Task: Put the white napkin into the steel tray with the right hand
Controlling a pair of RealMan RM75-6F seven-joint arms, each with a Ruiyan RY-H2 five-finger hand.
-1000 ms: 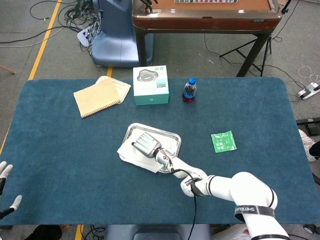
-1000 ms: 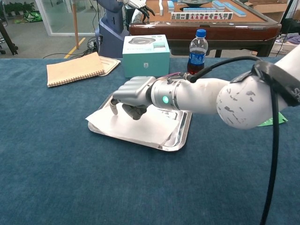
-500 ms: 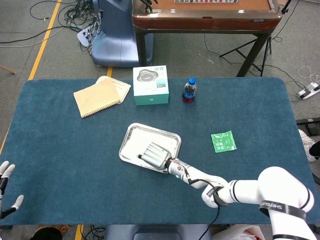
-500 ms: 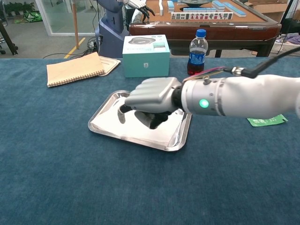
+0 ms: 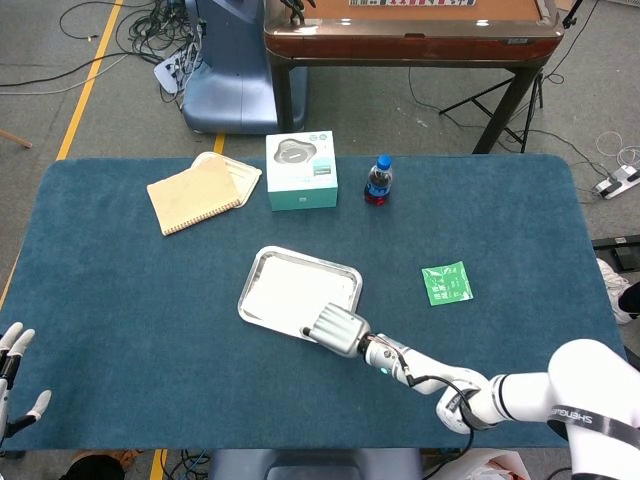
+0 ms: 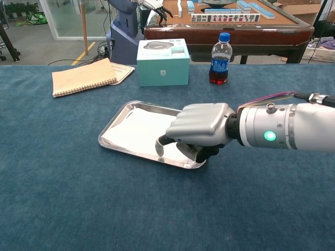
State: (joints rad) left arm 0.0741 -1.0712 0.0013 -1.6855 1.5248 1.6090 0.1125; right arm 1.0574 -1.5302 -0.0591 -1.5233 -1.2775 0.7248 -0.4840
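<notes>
The right hand (image 6: 201, 128) hovers over the tray's (image 6: 112, 125) near corner, fingers (image 6: 160, 149) curled, holding nothing. The napkin (image 6: 137, 127) lies flat inside the tray. Bare bench (image 6: 78, 198) lies open in front.

head view high overhead, chest view low, both sharing steel tray (image 5: 300, 288) (image 6: 116, 149)

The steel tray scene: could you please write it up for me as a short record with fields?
tray: rectangular steel tray near the middle of the blue table
napkin: flat white napkin lying inside the tray
right robot hand: over the tray's near right corner, fingers curled down, holding nothing
left robot hand: at the table's left edge, fingers apart, holding nothing
behind tray: teal box, cola bottle with blue cap, tan spiral notebook
right of tray: green packet
task state: napkin appears placed
</notes>
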